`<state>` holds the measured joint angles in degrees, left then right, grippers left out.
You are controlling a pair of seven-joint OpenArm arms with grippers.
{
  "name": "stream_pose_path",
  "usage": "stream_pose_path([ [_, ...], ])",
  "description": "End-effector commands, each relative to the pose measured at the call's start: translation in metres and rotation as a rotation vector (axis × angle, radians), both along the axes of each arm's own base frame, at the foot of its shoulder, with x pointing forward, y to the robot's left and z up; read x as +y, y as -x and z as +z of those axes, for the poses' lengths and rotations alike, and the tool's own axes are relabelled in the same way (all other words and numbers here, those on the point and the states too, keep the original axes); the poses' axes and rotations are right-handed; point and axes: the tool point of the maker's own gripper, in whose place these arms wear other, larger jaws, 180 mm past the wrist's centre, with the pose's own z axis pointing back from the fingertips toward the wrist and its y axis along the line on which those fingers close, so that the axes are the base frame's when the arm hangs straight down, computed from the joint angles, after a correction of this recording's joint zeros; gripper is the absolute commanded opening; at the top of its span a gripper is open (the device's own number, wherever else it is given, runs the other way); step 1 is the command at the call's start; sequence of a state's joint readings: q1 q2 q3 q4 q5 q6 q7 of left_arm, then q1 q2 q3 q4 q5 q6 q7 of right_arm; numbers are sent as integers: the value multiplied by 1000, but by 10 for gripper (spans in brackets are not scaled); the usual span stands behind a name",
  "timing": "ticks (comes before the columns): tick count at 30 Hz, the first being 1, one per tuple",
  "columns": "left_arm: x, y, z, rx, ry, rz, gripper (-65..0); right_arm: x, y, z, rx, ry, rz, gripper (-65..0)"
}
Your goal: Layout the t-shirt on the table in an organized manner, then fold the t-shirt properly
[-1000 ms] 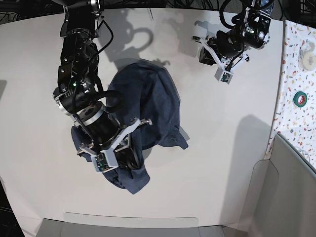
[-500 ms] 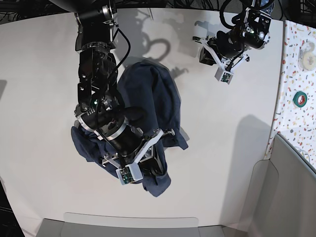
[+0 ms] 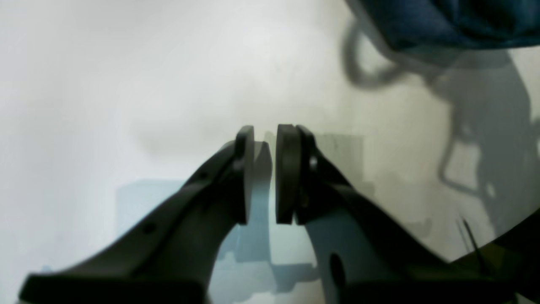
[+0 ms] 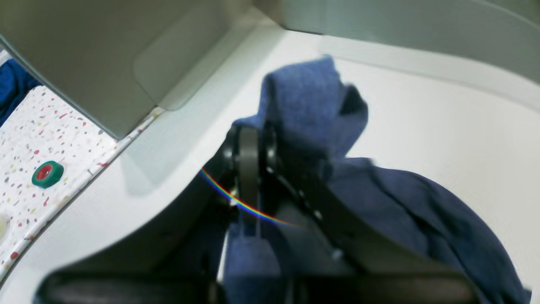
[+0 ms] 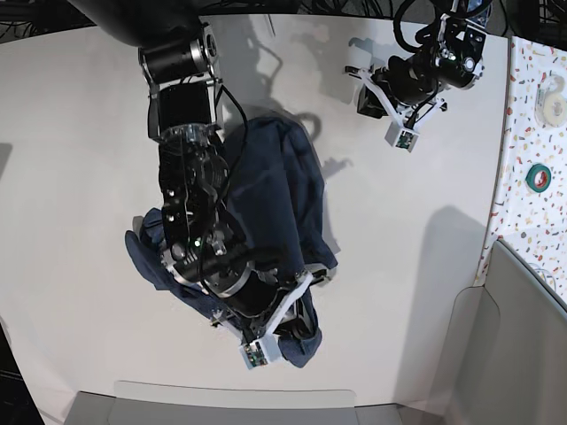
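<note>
The dark navy t-shirt (image 5: 285, 181) lies bunched in a long heap on the white table (image 5: 407, 257). My right gripper (image 5: 297, 326) sits at the heap's near end, shut on a fold of the t-shirt (image 4: 303, 97), which stands up above its fingers (image 4: 249, 169). Most of the cloth trails back under that arm. My left gripper (image 5: 368, 96) hovers over bare table (image 3: 126, 63) at the far right, apart from the shirt. Its jaws (image 3: 265, 173) stand slightly apart with nothing between them. Only an edge of the t-shirt (image 3: 443, 17) shows at the top of the left wrist view.
A speckled side surface (image 5: 532, 133) runs along the right edge and carries a green tape roll (image 5: 537, 176) and a white roll (image 5: 551, 88). Grey panels stand at the near edge (image 5: 230, 403) and the near right corner (image 5: 523, 336).
My right arm has swung toward the near edge and to the right, dragging the held end of the t-shirt with it. The left arm has not moved.
</note>
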<state>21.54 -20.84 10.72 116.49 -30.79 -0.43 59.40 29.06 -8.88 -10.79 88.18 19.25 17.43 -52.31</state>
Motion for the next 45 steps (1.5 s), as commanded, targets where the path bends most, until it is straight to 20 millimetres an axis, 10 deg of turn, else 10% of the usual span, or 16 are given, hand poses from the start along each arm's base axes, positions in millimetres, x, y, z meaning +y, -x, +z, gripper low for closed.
stream_pose_path([
  [1, 0, -4, 6, -24, 7, 0, -552, 2, -13, 24, -69, -25, -4, -650],
  [9, -1, 0, 4, -13, 11, 2, -552, 47, -40, -23, -61, -44, 55, -650],
  [18, -4, 8, 0, 7, 17, -3, -551, 44, -40, -93, 72, -40, 23, -650],
  [22, -4, 7, 0, 5, 17, -3, -549, 44, -33, -107, 128, -12, 34, -541],
  [27, -9, 8, 0, 8, 35, 5, -549, 47, -17, -100, 113, -26, 51, -337],
  [32, -7, 8, 0, 6, 33, 10, -548, 50, 10, -68, 9, -102, 58, -281],
  [45, -6, 8, 0, 6, 29, 8, -548, -64, 62, -107, 111, -300, -277, -282],
])
